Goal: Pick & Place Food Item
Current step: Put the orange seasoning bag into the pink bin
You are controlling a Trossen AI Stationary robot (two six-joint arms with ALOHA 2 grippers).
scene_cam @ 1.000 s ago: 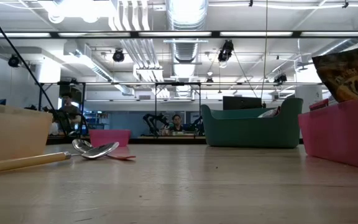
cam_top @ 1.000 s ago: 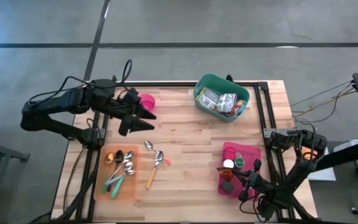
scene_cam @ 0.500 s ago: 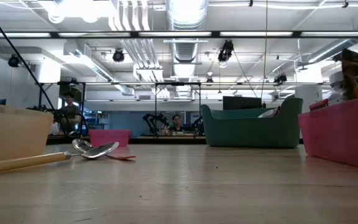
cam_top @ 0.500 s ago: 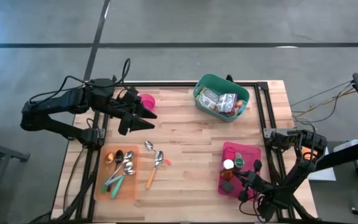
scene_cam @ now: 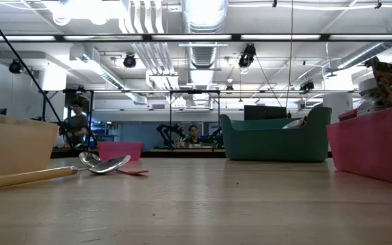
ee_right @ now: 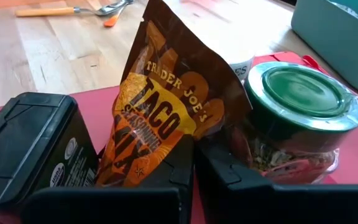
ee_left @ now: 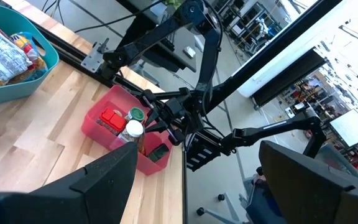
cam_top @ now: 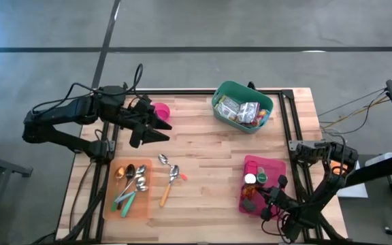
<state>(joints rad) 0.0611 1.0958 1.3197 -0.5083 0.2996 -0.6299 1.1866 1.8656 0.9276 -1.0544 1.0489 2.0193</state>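
Between the fingers of my right hand (ee_right: 188, 168) sits a brown Trader Joe's taco seasoning packet (ee_right: 160, 102), pinched by its lower edge so it stands upright inside the pink bin (cam_top: 272, 165). Holding it low keeps the printed face tall and clear of its neighbours, which I judge suits either settling it in place or lifting it straight out. Just beside my fingers on one side lies a black box (ee_right: 27, 146); on the other stands a glass jar with a green lid (ee_right: 300, 115), and behind the packet peeks a white-capped container (ee_right: 241, 67). Far from this hand, across the worktop (cam_top: 209, 146), the teal basket (cam_top: 242, 107) holds more wrapped food packets. My left hand (cam_top: 156, 129) waits with its fingers spread, next to a small pink cup (cam_top: 160, 111). Nearer that hand, an orange tray (cam_top: 129, 190) holds spoons, and two more utensils lie loose beside it.
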